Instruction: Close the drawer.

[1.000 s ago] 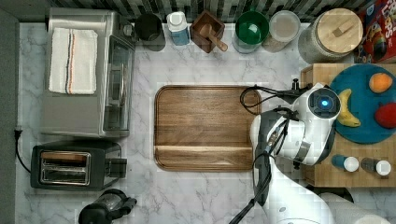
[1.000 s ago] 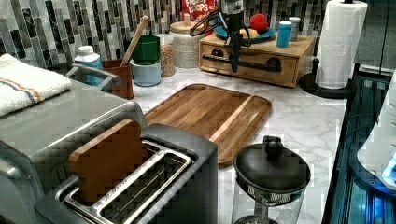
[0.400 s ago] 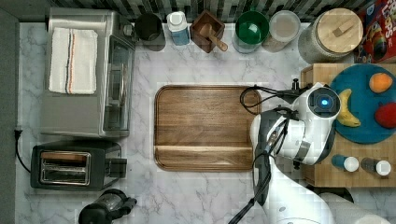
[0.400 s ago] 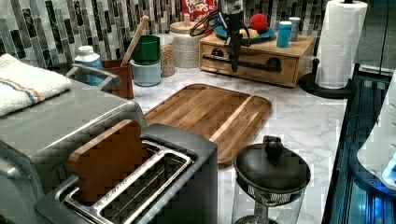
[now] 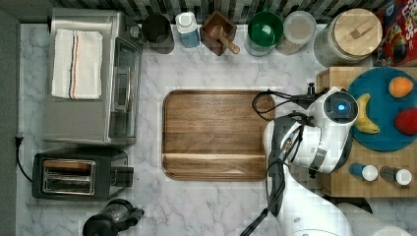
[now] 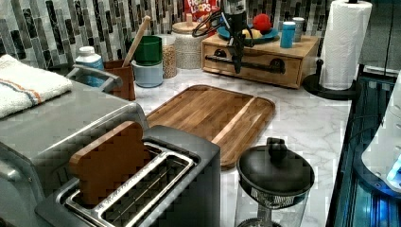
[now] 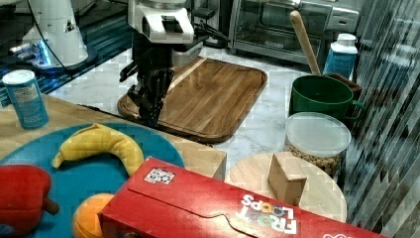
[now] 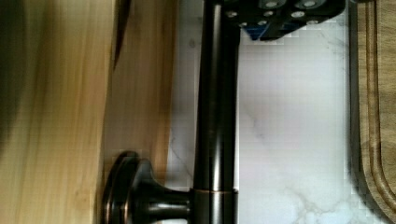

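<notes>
Drawer handle beside jaws

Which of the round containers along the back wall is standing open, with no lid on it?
The green cup: the top view looks straight into it. The clear jar beside it has a pale lid and the big jar a wooden one.

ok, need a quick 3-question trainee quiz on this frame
1. True or false: a banana lies on the blue plate.
2. What lies on the toaster oven? A) striped towel B) oven mitt C) frying pan
3. Left view: the claw hangs in front of the drawer's dark bar ____.
Key: 1 true; 2 A; 3 handle.
</notes>
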{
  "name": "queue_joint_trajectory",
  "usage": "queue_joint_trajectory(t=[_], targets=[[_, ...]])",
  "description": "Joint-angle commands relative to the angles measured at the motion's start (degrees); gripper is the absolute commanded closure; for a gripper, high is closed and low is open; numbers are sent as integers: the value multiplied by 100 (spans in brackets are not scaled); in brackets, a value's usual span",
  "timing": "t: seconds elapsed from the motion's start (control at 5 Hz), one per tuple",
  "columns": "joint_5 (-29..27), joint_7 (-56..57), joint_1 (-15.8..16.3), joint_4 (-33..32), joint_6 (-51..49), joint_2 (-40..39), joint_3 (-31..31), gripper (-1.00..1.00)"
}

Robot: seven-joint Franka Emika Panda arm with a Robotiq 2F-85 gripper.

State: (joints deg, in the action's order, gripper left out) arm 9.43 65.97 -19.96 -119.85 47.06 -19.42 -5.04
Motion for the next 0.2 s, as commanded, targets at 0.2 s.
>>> queue_joint_trajectory(t=[0.2], targets=[[206,182,-609,907,214,15,-410,100]])
